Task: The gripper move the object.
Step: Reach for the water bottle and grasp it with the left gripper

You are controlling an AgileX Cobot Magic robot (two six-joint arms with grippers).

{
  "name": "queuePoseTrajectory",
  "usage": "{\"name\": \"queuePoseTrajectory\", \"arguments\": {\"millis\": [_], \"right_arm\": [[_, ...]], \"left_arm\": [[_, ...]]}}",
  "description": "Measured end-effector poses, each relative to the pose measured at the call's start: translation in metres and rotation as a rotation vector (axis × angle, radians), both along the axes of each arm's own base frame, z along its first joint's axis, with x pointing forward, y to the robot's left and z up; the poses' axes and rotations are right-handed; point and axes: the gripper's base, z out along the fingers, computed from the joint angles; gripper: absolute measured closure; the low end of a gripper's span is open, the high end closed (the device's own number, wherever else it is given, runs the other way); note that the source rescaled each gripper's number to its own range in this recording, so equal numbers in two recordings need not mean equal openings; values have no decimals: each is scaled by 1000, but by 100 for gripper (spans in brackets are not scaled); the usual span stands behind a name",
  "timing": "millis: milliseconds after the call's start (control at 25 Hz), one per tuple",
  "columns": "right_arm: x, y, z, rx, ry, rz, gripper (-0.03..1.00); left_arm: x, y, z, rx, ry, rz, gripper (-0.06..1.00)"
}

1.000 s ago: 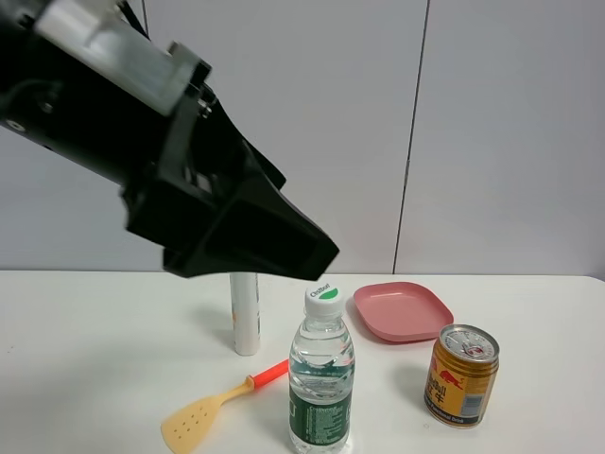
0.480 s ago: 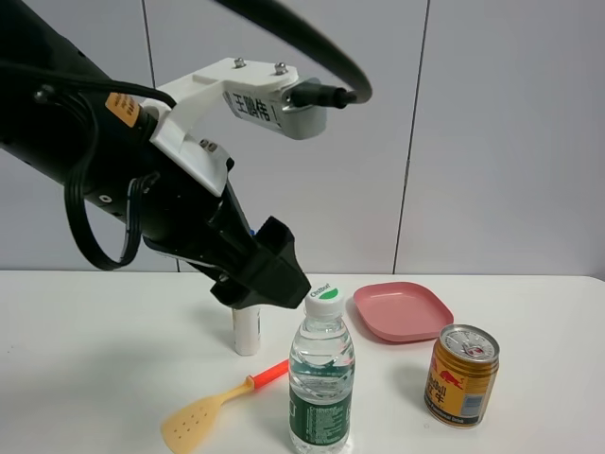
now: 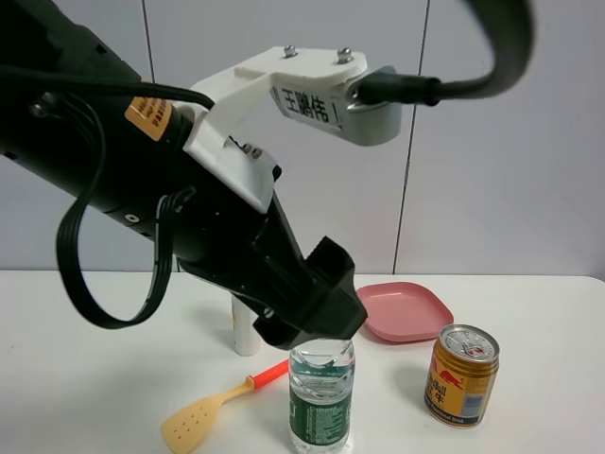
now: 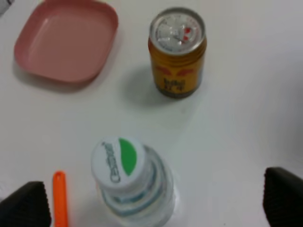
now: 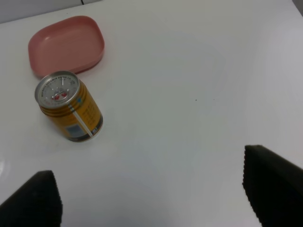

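At lower centre of the high view the left gripper (image 3: pixel 317 317), jaws spread wide, hides the cap of the bottle (image 3: pixel 320 402), which in the wrist view stands untouched between the fingertips (image 4: pixel 24 205), its base cut off.

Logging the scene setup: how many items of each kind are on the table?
Water bottle: 1
Gold drink can: 1
Pink dish: 1
White tube: 1
Slotted spatula: 1
Total: 5
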Motion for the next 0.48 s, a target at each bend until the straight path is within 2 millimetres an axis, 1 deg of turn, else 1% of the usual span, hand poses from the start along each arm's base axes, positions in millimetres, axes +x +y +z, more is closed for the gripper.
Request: {"name": "queuePoseTrajectory", "arguments": {"millis": [120, 240, 400, 480], "right_arm": [[0, 0, 0, 0, 0, 0, -3], [0, 0, 0, 0, 0, 0, -3], [0, 0, 0, 0, 0, 0, -3], [0, 0, 0, 0, 0, 0, -3]], "left_arm": [[2, -4, 1, -73, -57, -13, -6], [1, -4, -5, -112, -75, -16, -6], [-3, 0, -19, -124, -80, -32, -6], [-2, 2, -27, -162, -67, -20, -6]]}}
